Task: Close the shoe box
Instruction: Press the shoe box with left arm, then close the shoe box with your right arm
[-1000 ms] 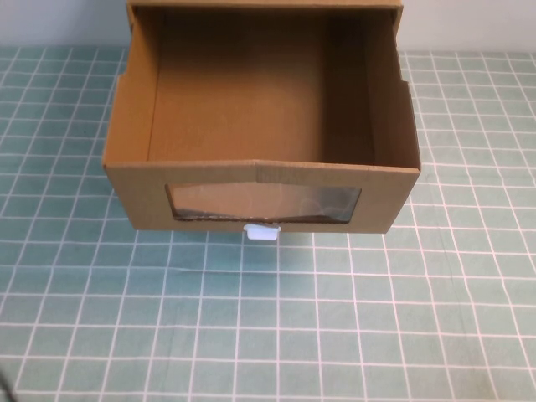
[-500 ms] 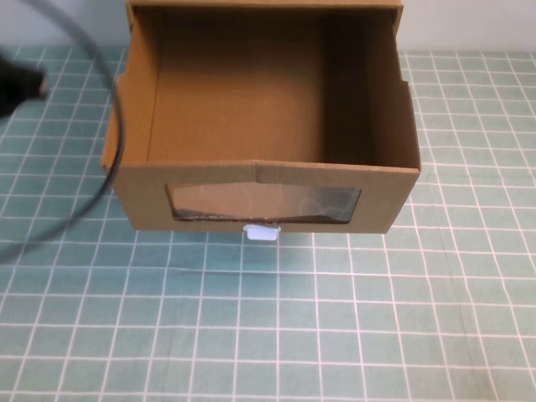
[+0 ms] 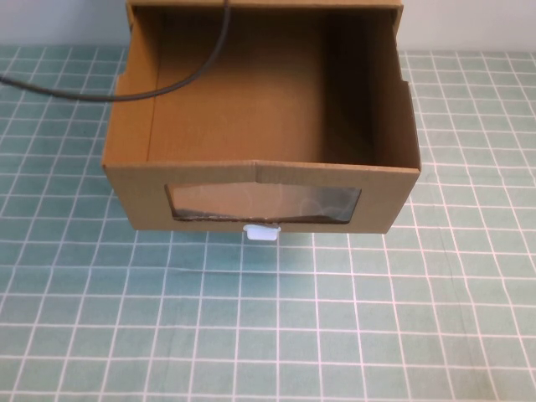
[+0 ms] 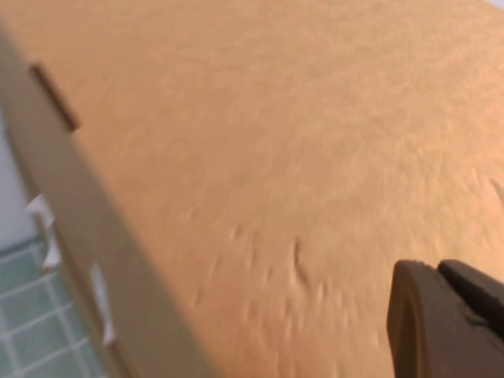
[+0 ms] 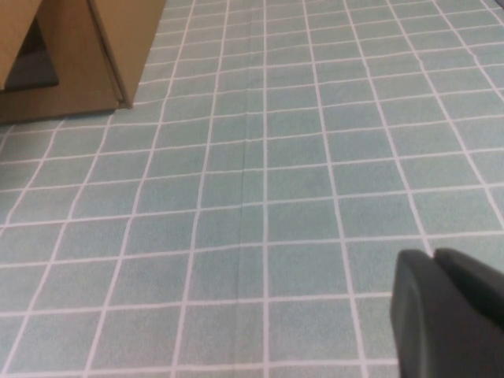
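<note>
The shoe box [image 3: 260,180] stands at the back middle of the table with its drawer pulled out toward me, empty inside. Its clear window [image 3: 264,203] faces me, and the small white pull tab [image 3: 260,232] sits just below it. My left gripper [image 4: 437,266] does not show in the high view; in the left wrist view it hovers shut, close over a broad cardboard face of the shoe box [image 4: 276,142]. My right gripper [image 5: 433,253] is shut over bare mat, well away from the shoe box corner [image 5: 118,39].
A black cable [image 3: 167,84] arcs from the left edge across the drawer's back left corner. The green checked mat [image 3: 335,318] covers the table in front of and beside the box.
The black cable has swung from the left side up and over the back of the box, and the dark arm part at the left edge has left the high view. The box has not moved.
</note>
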Controlling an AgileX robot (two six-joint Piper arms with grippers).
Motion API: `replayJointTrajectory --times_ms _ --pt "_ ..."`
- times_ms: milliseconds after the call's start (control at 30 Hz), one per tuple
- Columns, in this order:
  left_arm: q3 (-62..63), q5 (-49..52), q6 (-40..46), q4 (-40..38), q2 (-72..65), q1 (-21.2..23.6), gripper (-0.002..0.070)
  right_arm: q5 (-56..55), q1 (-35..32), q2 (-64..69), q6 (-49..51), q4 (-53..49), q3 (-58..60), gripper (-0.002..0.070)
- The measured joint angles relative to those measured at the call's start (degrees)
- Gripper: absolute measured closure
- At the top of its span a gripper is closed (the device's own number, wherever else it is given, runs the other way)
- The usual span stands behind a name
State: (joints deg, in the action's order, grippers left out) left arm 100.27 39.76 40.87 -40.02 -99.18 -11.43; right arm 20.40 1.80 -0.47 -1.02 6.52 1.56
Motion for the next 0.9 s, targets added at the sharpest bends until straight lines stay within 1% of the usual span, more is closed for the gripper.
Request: replayJointTrajectory --times_ms 100,200,500,567,767,833,900 --pt "4.0 0.2 0.0 0.0 -3.6 -1.4 0.068 0.0 0.0 0.0 0.0 0.0 0.0 0.0689" --pt "6.0 0.5 0.1 0.0 -6.1 -1.8 0.068 0.0 0.0 0.0 0.0 0.0 0.0 0.0689" --pt "6.7 1.5 0.4 0.5 -7.5 -1.9 0.068 -1.4 0.0 0.0 0.0 0.4 0.0 0.0689" --pt "6.9 1.7 0.4 0.7 -7.5 -1.9 0.068 -4.4 0.0 0.0 0.0 3.7 0.0 0.0689" --pt "6.9 1.9 0.4 0.7 -7.5 -1.9 0.068 -16.1 0.0 0.0 0.0 23.4 0.0 0.0689" --pt "6.9 2.0 0.4 0.7 -7.5 -1.9 0.068 -19.4 0.0 0.0 0.0 25.9 0.0 0.0689" --pt "6.9 2.4 0.1 0.7 -7.5 -1.9 0.068 -20.4 0.0 0.0 0.0 27.4 0.0 0.0689"
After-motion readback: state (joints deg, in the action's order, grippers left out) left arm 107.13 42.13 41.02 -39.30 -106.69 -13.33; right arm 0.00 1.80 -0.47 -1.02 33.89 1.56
